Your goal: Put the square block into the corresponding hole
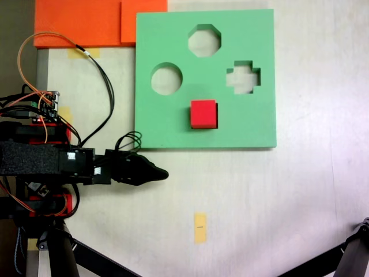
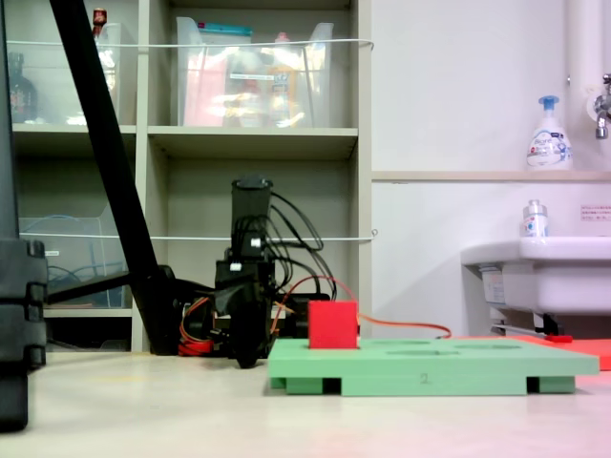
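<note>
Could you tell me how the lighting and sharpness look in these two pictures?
In a fixed view from above, light is even and soft, the red block and green board crisp, the dark gripper lacking detail. In a fixed view from table level, everything is slightly soft.

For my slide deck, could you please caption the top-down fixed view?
Red square block sitting in the green foam board's square hole, with the gripper off the board.
</note>
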{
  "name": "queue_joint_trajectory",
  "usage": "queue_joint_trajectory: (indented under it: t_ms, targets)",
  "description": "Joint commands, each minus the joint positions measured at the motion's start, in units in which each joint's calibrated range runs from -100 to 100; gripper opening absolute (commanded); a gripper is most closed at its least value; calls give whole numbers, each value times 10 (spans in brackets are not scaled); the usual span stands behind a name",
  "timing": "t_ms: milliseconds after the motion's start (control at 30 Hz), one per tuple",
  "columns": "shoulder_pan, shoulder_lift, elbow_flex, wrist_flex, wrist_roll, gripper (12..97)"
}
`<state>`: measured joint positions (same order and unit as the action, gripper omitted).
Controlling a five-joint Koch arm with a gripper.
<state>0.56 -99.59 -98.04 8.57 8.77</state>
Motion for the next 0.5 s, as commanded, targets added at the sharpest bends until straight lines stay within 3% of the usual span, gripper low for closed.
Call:
queue_joint_trajectory:
  t_ms: [0, 467]
  targets:
    - [0, -4, -20, 12, -17, 494]
    - [-9, -4, -20, -80, -24, 494]
